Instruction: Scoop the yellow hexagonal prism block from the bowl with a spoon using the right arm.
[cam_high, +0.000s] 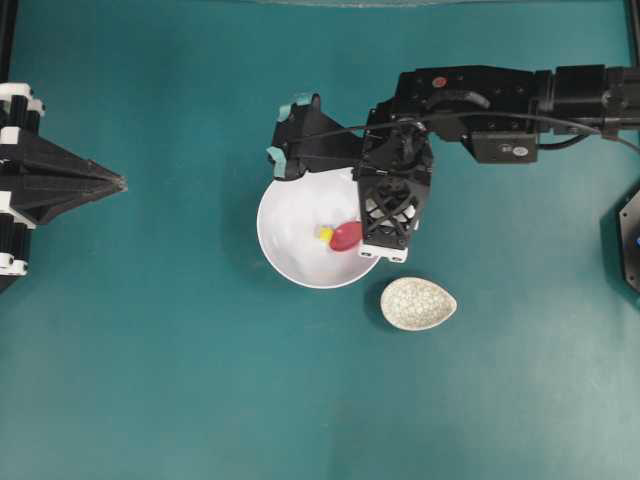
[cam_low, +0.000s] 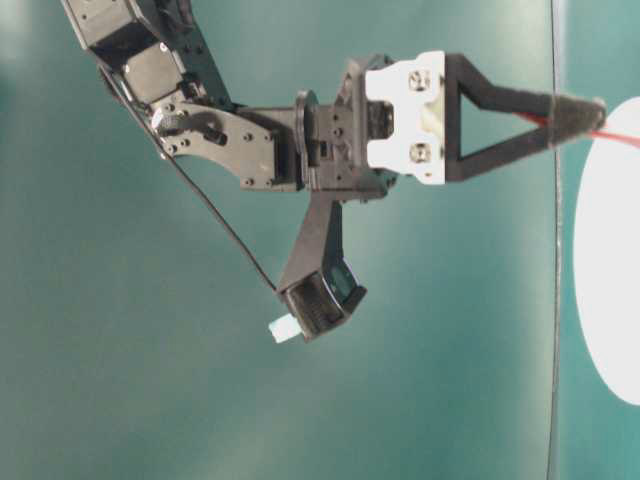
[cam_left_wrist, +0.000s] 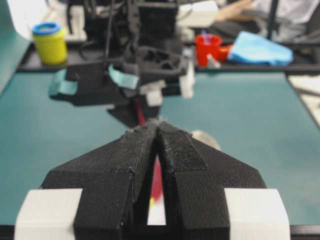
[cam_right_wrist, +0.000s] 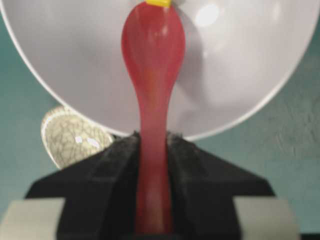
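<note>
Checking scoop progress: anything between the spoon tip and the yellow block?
Nothing. In the right wrist view the spoon tip meets the yellow block over bare white bowl. The overhead view shows them touching too.

Red spoon (cam_right_wrist: 152, 60), white bowl (cam_right_wrist: 240, 70)

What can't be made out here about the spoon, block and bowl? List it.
- Yellow hexagonal prism block: right wrist view, cut off by the top edge; its shape is unreadable.
- Spoon handle: overhead view, hidden under the right gripper.
- White bowl: table-level view, cut off by the right edge; part of its inside is unseen.
- Bowl: left wrist view, blocked by the left gripper.
</note>
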